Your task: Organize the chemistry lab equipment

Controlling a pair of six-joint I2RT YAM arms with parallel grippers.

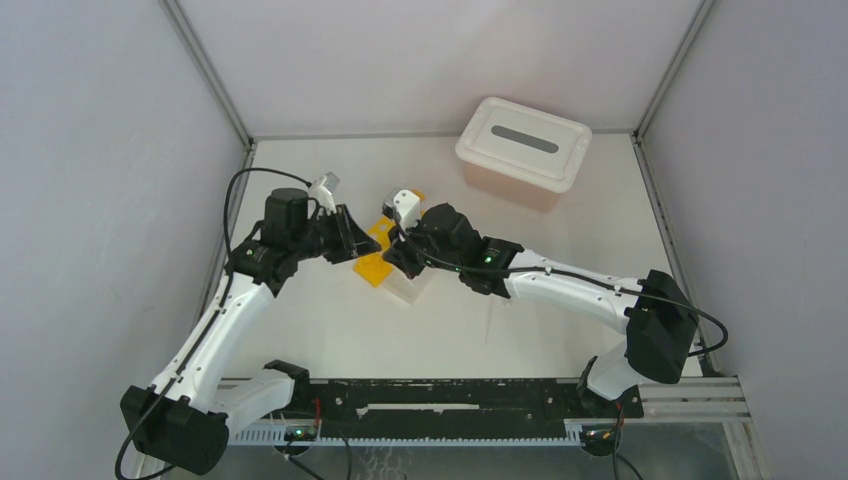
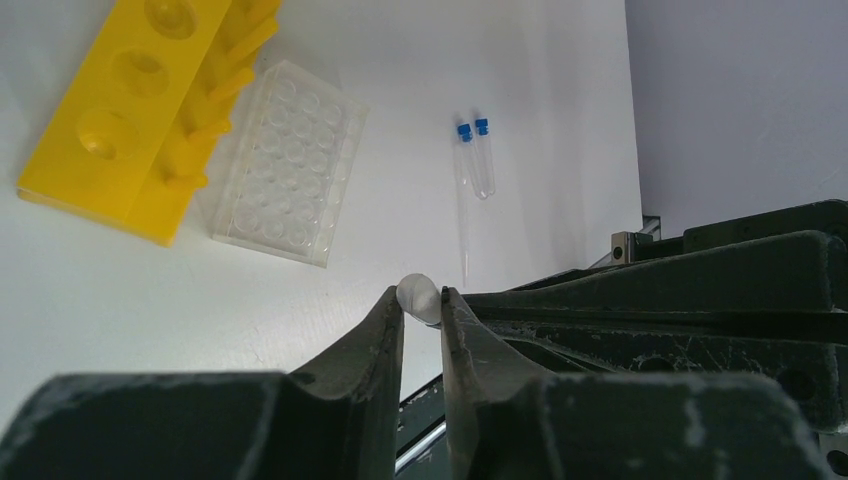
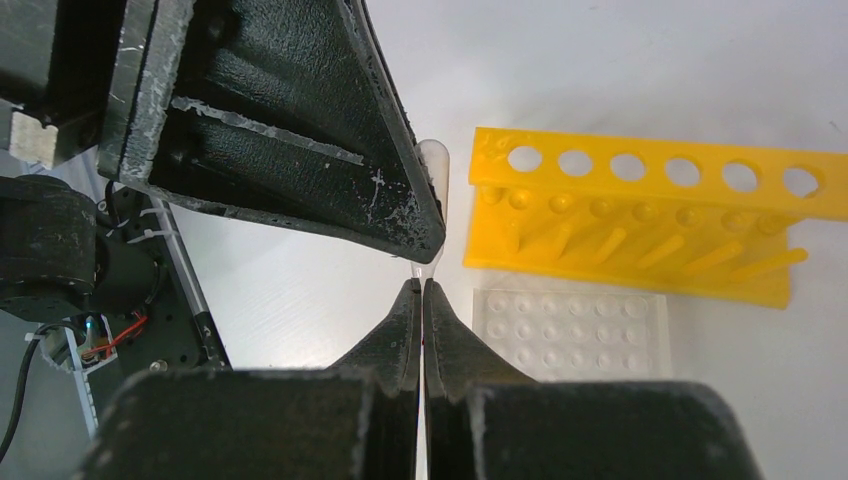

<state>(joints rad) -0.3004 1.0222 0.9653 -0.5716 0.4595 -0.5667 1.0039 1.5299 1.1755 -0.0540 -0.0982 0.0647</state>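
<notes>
A thin clear dropper hangs between both grippers, above the table. My left gripper (image 2: 421,300) is shut on its translucent bulb (image 2: 418,296). My right gripper (image 3: 421,287) is shut on the thin stem (image 3: 423,270) just below the bulb (image 3: 436,165). Under them lie the yellow tube rack (image 3: 640,215), upright, and the small clear grid rack (image 3: 570,335) next to it. The left wrist view shows both racks, yellow (image 2: 120,110) and clear (image 2: 290,165). Two blue-capped tubes (image 2: 482,155) lie on the table beyond, with another thin dropper stem (image 2: 465,250) beside them.
The pink tub with its white slotted lid (image 1: 523,145) stands at the back right. Both arms meet over the racks (image 1: 385,262) left of the table's middle. A black rail (image 1: 430,400) runs along the near edge. Grey walls close in both sides.
</notes>
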